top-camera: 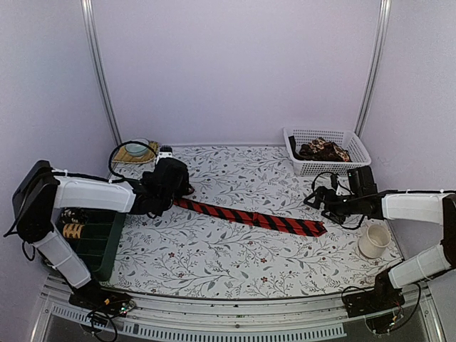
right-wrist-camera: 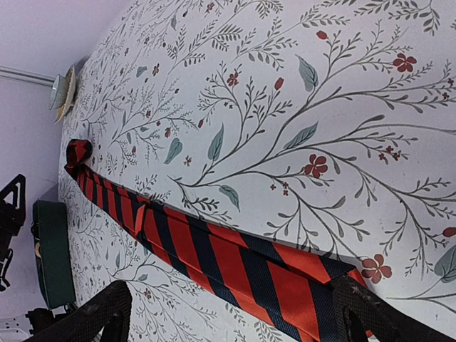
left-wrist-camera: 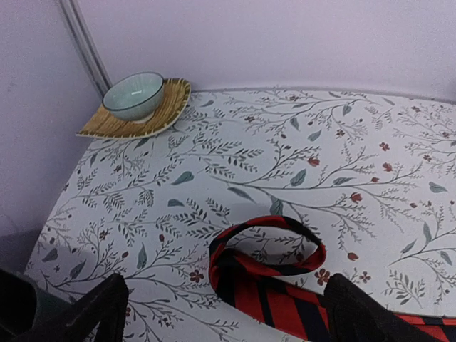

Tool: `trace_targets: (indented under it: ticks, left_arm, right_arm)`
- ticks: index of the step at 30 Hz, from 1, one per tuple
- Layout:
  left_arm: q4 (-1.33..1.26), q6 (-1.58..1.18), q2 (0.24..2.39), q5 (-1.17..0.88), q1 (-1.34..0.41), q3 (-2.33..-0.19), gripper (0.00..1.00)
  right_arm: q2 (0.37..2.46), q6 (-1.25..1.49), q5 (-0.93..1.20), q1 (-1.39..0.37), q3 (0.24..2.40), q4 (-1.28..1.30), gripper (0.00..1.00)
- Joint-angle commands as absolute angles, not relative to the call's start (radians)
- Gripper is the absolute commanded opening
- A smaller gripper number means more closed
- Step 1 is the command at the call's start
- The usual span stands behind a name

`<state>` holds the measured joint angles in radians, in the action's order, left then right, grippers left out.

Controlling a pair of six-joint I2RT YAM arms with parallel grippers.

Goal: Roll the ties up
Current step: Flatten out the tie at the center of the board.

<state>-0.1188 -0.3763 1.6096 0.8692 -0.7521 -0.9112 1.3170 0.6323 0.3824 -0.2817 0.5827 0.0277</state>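
Note:
A red tie with black diagonal stripes (top-camera: 249, 217) lies flat across the floral tablecloth, from centre left to centre right. Its narrow end is curled into a small loose loop (left-wrist-camera: 267, 256). My left gripper (top-camera: 174, 192) hovers over that loop, open. In the left wrist view the loop lies between the left gripper's (left-wrist-camera: 228, 303) two fingers, untouched. My right gripper (top-camera: 315, 199) is open beside the wide end of the tie (right-wrist-camera: 214, 256). In the right wrist view the right gripper (right-wrist-camera: 231, 313) straddles the tie, one fingertip (right-wrist-camera: 370, 313) over its edge. More ties (top-camera: 324, 149) lie heaped in a basket.
The white basket (top-camera: 356, 139) stands at the back right. A cream cup (top-camera: 374, 241) sits near the right arm. A green bin (top-camera: 100, 242) holding coiled items is at the left edge. A pale bowl (left-wrist-camera: 133, 94) rests on a woven mat (left-wrist-camera: 160, 117) at the back left.

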Motion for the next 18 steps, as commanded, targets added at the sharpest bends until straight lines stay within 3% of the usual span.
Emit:
trace_targets:
  ticks: [1, 18]
  left_arm:
    - [0.036, -0.620, 1.583, 0.938, -0.734, -0.874, 1.00]
    - [-0.086, -0.533, 1.428, 0.889, -0.679, -0.847, 1.00]
  right_arm:
    - [1.351, 0.633, 0.368, -0.297, 0.572, 0.004, 0.98]
    - [1.458, 0.623, 0.382, -0.314, 0.554, -0.007, 0.96]
